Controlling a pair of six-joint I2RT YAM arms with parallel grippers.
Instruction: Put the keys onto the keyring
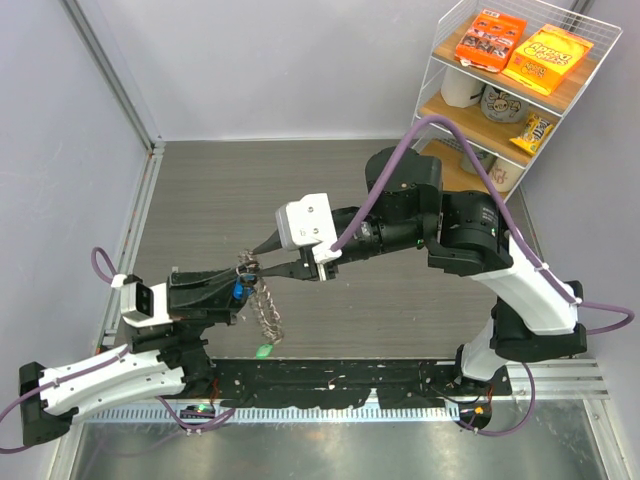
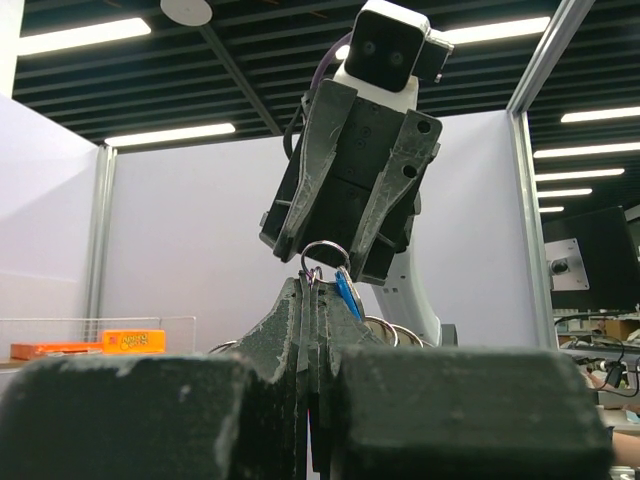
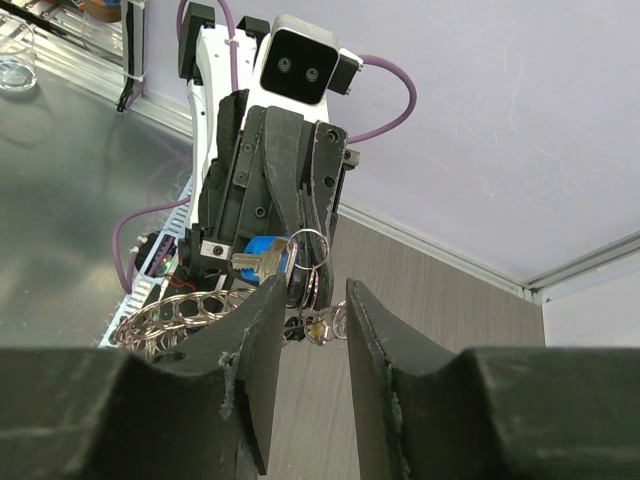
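The top external camera looks steeply down from behind both bases over the table (image 1: 300,190). The left wrist camera peers closely along its own fingers (image 2: 280,335), up at the right gripper (image 2: 325,262). The right wrist camera faces the left gripper (image 3: 303,250) likewise. All three share that meeting spot.

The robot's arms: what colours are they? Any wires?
The left arm and right arm are black with white shells. A purple cable loops along each. Each wrist carries a white camera box, and the left gripper and right gripper have dark pointed fingers.
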